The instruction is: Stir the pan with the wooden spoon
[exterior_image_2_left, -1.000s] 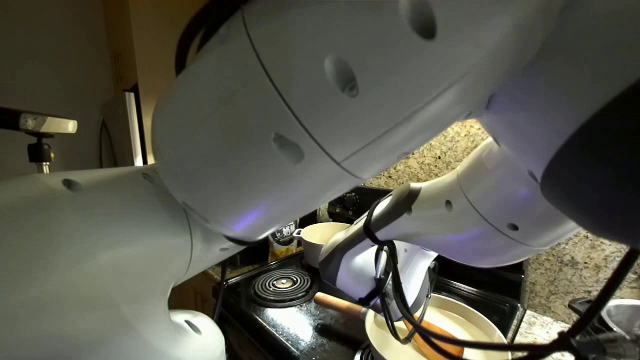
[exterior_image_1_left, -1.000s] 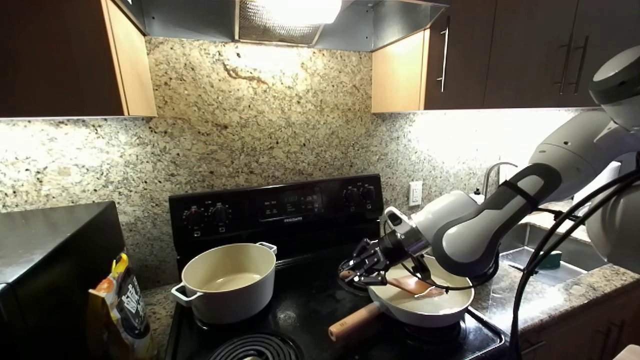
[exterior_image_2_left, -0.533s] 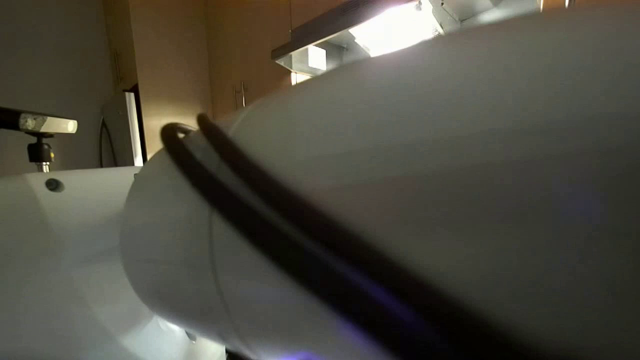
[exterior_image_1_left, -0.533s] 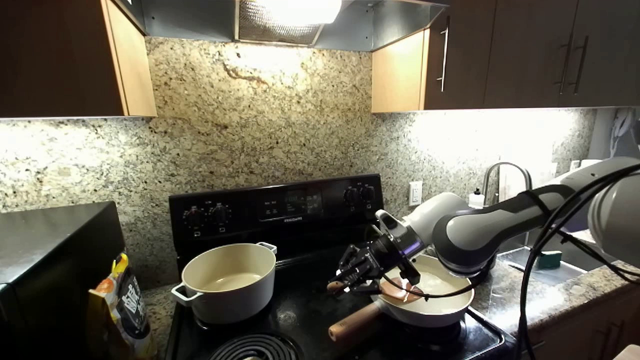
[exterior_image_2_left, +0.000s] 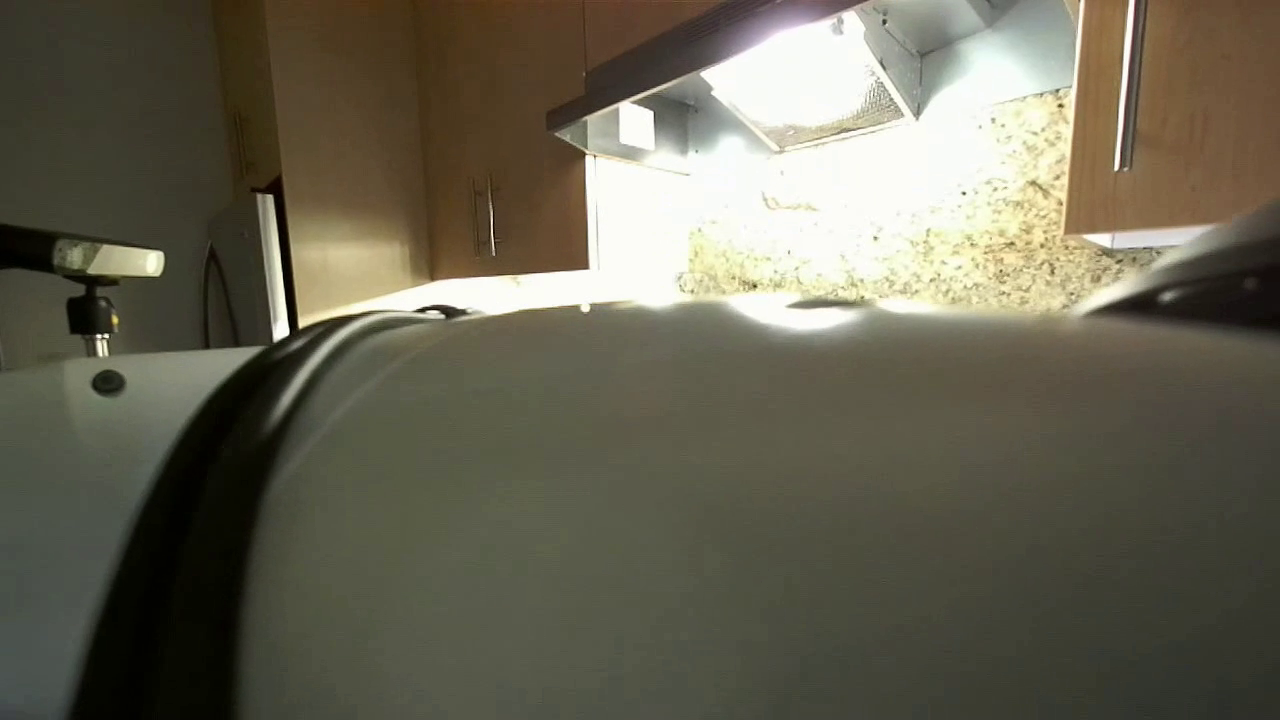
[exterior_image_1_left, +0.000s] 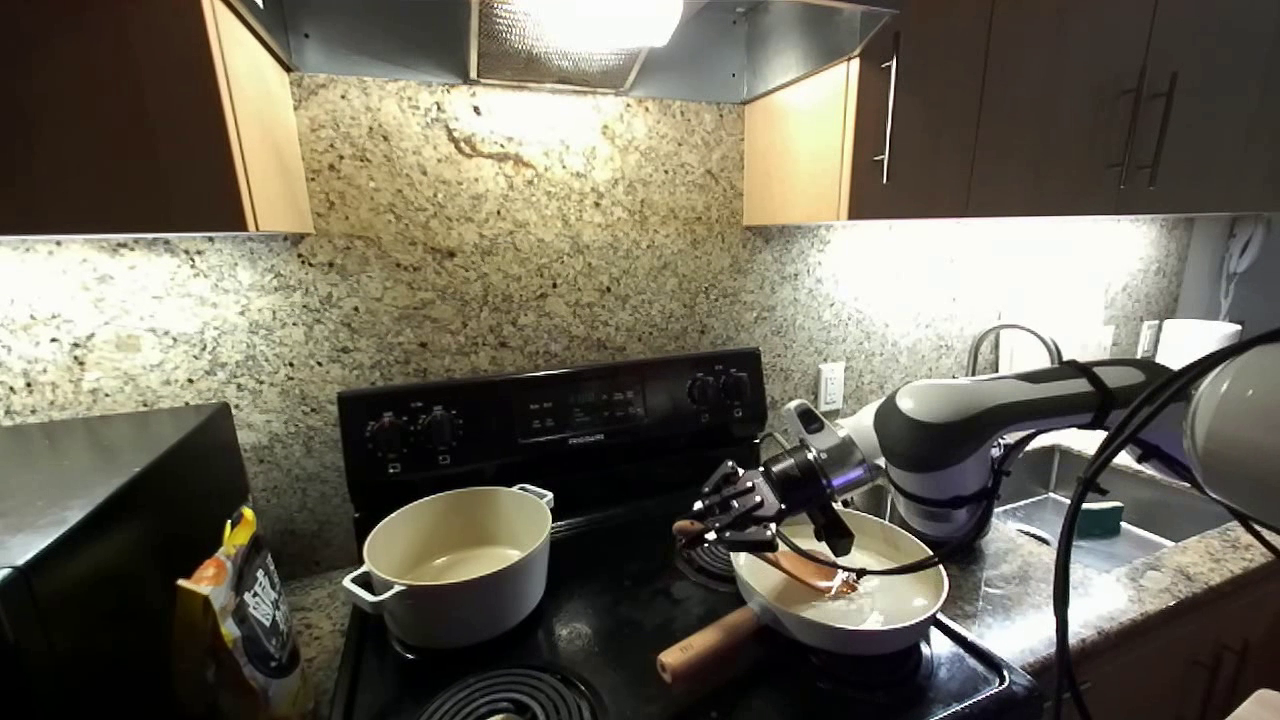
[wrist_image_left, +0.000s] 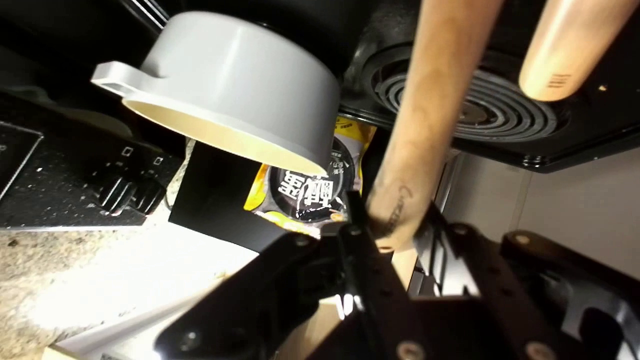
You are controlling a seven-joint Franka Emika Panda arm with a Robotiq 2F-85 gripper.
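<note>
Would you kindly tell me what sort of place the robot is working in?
It is a kitchen, probably in a home: there is an electric coil stove with a lit range hood above it, and a sink off to one side.

Wrist view: wooden spoon (wrist_image_left: 440, 110) cut off by top edge, script on its handle end too small to make out; pan (wrist_image_left: 567, 60), upper right, shows handle end only, rest past top edge; gripper (wrist_image_left: 395, 215), lower middle, cut by bottom edge; pot (wrist_image_left: 240, 80), upper left, hides part of yellow-and-black bag (wrist_image_left: 315, 192).
In an exterior view: gripper covers mid-handle of wooden spoon; stove display (exterior_image_1_left: 582, 400) too small to read.
In an exterior view: arm (exterior_image_2_left: 700, 500) fills lower frame, hiding whatever lies behind; cut off at right and bottom.
</note>
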